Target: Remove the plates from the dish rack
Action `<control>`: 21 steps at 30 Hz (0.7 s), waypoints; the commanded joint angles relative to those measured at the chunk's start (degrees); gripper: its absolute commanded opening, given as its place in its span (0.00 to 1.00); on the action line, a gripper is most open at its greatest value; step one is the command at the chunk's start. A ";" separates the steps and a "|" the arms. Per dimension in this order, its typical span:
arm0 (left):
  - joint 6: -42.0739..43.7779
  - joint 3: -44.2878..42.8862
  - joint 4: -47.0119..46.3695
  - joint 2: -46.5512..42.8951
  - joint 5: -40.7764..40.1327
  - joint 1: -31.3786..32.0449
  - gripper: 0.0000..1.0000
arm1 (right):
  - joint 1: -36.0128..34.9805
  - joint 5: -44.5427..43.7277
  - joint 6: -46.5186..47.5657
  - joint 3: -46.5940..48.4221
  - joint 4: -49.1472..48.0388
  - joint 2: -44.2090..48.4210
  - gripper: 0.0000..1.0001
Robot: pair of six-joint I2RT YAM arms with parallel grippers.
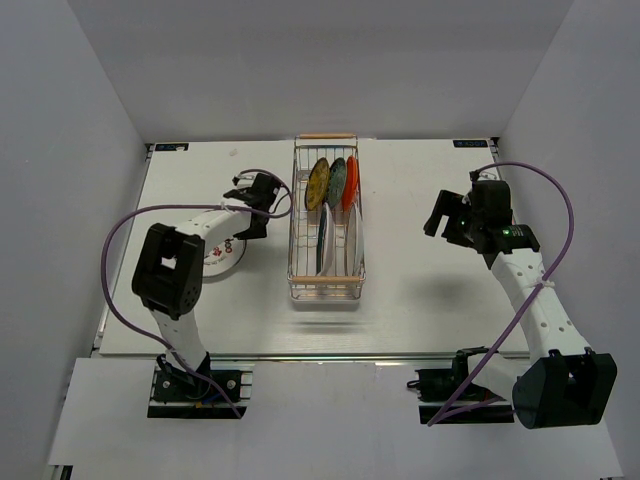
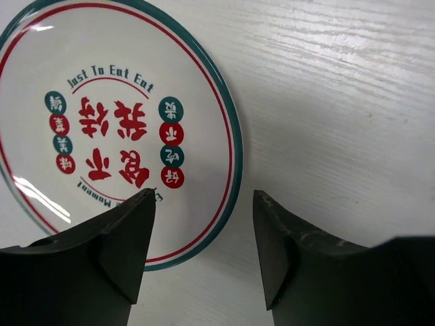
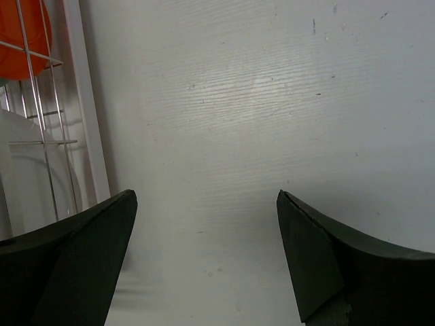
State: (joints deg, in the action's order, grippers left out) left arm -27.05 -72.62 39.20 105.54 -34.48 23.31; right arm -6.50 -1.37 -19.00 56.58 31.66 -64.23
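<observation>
The left jaws are seen partly open, with nothing held between them. The white plate with red marks (image 2: 115, 129) lies flat on the surface (image 2: 340, 102) just ahead of them, its near rim hidden behind one finger (image 2: 126, 251). The right jaws are spread wide and empty over bare surface. The dish rack (image 1: 327, 280) is seen off to their left, apart from the fingers, with an orange-red plate (image 3: 17, 41) and a white plate (image 3: 24, 170) standing inside.
</observation>
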 commanded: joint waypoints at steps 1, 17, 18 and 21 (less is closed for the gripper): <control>-1.16 -2.96 1.67 -4.02 1.34 -0.46 0.70 | -0.18 -0.65 -0.07 2.40 -0.02 1.47 0.89; 2.71 -4.99 -10.88 -30.39 52.90 0.86 0.98 | 0.00 -0.57 -0.42 2.31 -0.19 1.39 0.89; 2.09 -5.16 -12.03 -29.00 56.33 1.56 0.98 | -0.09 -0.48 -0.51 2.31 -0.28 1.47 0.89; 0.59 -6.73 -13.28 -24.61 65.40 2.71 0.98 | 0.09 -1.01 -0.60 2.48 -0.55 1.12 0.89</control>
State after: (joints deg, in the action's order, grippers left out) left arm -25.78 -78.52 28.18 75.31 14.70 24.95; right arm -6.48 -1.56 -19.14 56.58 31.66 -63.44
